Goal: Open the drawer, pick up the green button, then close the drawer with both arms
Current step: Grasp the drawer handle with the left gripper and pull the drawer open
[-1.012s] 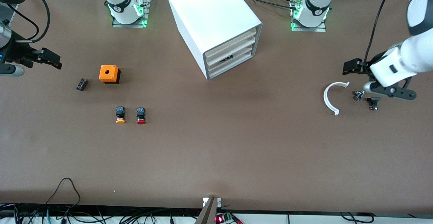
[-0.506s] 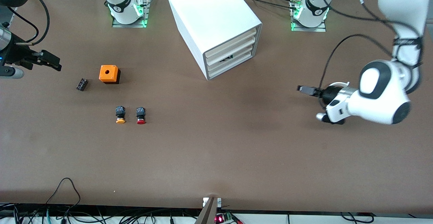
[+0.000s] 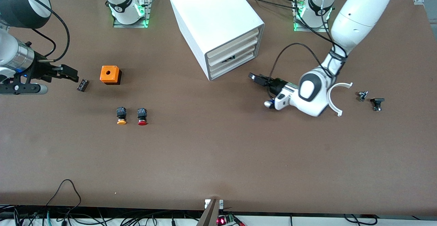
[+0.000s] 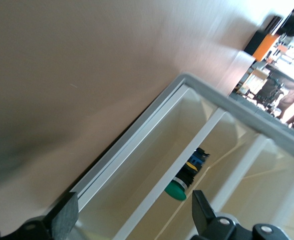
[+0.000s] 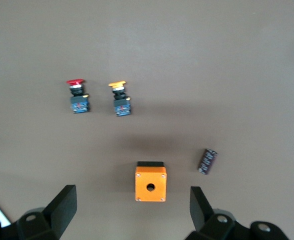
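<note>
The white cabinet (image 3: 218, 21) stands mid-table at the back, with four cream slat drawer fronts, all pushed in. The green-capped button (image 4: 177, 190) lies inside one of the lower drawers (image 3: 239, 56) and shows between the slats; in the front view it is a dark speck (image 3: 229, 59). My left gripper (image 3: 255, 77) is low over the table in front of the cabinet's drawers, open and empty; in the left wrist view (image 4: 134, 214) it faces the drawer fronts. My right gripper (image 3: 70, 73) is open and empty high above the table; it also shows in the right wrist view (image 5: 131, 210).
An orange box (image 3: 110, 74) with a hole stands below the right gripper. An orange-capped button (image 3: 121, 115) and a red-capped button (image 3: 142, 116) lie nearer the camera. A white curved piece (image 3: 336, 98) and two small dark parts (image 3: 362, 95) (image 3: 377, 103) lie toward the left arm's end.
My left arm has swung from the left arm's end of the table in to the cabinet's drawer fronts. My right gripper has moved a little toward the small black part.
</note>
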{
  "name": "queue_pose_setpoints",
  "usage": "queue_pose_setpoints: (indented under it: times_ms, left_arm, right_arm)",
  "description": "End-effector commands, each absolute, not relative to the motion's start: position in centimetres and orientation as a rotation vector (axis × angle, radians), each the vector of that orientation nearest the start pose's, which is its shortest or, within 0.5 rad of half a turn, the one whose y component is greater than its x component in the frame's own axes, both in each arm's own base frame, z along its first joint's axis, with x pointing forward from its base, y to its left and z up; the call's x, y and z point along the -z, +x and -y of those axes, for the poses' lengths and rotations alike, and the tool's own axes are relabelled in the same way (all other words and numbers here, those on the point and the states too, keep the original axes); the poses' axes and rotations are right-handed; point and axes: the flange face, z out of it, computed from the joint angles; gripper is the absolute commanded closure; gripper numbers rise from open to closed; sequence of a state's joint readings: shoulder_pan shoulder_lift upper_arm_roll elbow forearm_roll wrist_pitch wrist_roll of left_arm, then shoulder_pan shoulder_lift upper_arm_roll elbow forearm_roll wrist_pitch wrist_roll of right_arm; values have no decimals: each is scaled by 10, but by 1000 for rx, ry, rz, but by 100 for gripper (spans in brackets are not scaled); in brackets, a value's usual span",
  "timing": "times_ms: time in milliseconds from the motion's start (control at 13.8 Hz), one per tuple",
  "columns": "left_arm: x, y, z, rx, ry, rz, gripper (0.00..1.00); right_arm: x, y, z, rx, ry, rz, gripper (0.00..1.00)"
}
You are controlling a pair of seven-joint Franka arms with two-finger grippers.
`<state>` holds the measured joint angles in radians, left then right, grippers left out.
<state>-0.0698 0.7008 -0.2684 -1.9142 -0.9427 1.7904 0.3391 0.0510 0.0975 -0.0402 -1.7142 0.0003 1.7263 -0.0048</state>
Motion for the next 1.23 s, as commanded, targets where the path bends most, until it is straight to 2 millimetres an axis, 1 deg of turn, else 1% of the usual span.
queue_pose_setpoints:
  times_ms: [0, 72, 145, 217, 361, 434, 506, 651, 723, 795, 867, 940, 1012, 1084, 1157]
  left_arm:
    - [-140, 477, 258, 879, 2011, 52, 0]
    - [-138, 467, 264, 904, 2005, 61, 0]
    - [-137, 458, 271, 924, 1997, 70, 0]
    - [-135, 452, 272, 937, 1995, 71, 0]
    - [-130, 440, 276, 965, 1995, 80, 0]
    - [-130, 430, 282, 987, 1986, 91, 1]
    - [-131, 424, 289, 998, 1977, 103, 4]
    - [-128, 418, 290, 1013, 1977, 104, 6]
    - [-127, 419, 290, 1002, 1989, 102, 9]
    - [-124, 420, 289, 983, 2011, 98, 20]
    - [-122, 423, 286, 952, 2040, 102, 53]
    - [-119, 427, 285, 900, 2059, 131, 90]
    - [-119, 430, 283, 843, 2062, 180, 100]
    - [-118, 434, 280, 813, 2064, 199, 100]
    - [-120, 441, 275, 787, 2074, 191, 100]
  right_arm:
    - [-504, 594, -13, -143, -3113, 43, 0]
    - [-499, 597, -19, -139, -3114, 61, 0]
    - [-499, 598, -30, -125, -3115, 85, 0]
    - [-499, 599, -35, -108, -3115, 102, 0]
    - [-488, 605, -39, -115, -3113, 112, 0]
    - [-485, 608, -43, -94, -3114, 121, 0]
    - [-481, 610, -52, -89, -3115, 145, 0]
    - [-473, 612, -60, -92, -3115, 163, 0]
    - [-469, 614, -71, -85, -3114, 192, 0]
    - [-467, 616, -77, -64, -3115, 206, 0]
    - [-460, 620, -81, -56, -3115, 215, 0]
    - [-455, 622, -88, -40, -3112, 234, 0]
    - [-453, 623, -99, -24, -3107, 261, 0]
    - [-454, 623, -102, -10, -3107, 272, 0]
    - [-452, 625, -104, 0, -3107, 288, 0]
